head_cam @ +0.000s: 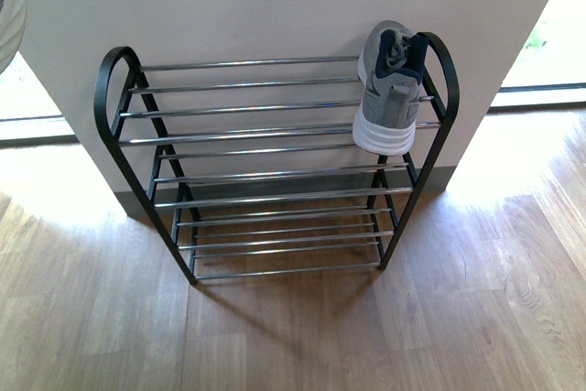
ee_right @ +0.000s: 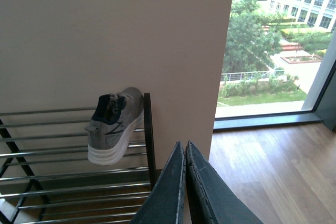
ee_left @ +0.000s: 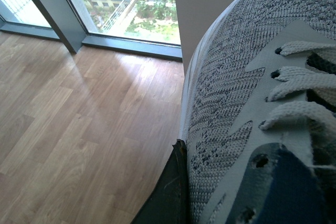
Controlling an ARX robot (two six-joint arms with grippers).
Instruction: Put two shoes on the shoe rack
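Note:
One grey knit sneaker [head_cam: 389, 89] rests at the right end of the shoe rack's [head_cam: 101, 103] top tier, white heel sole toward the front. The right wrist view shows that same sneaker [ee_right: 113, 124] beside the rack's black upright [ee_right: 148, 129]. A second grey knit sneaker [ee_left: 236, 119] fills the left wrist view, laces and navy collar close to the camera. My left gripper [ee_left: 184, 148] is shut on it; only one dark finger [ee_left: 169, 195] shows against its side. My right gripper [ee_right: 185, 145] is shut on nothing, right of the rack. Neither arm appears in the front view.
The rack stands on a wood floor [head_cam: 293, 336] against a pale wall [head_cam: 275, 6]. Its lower chrome bars [head_cam: 275, 217] hold nothing. Floor-height windows [ee_right: 262, 51] flank the wall on both sides, and open floor lies in front of the rack.

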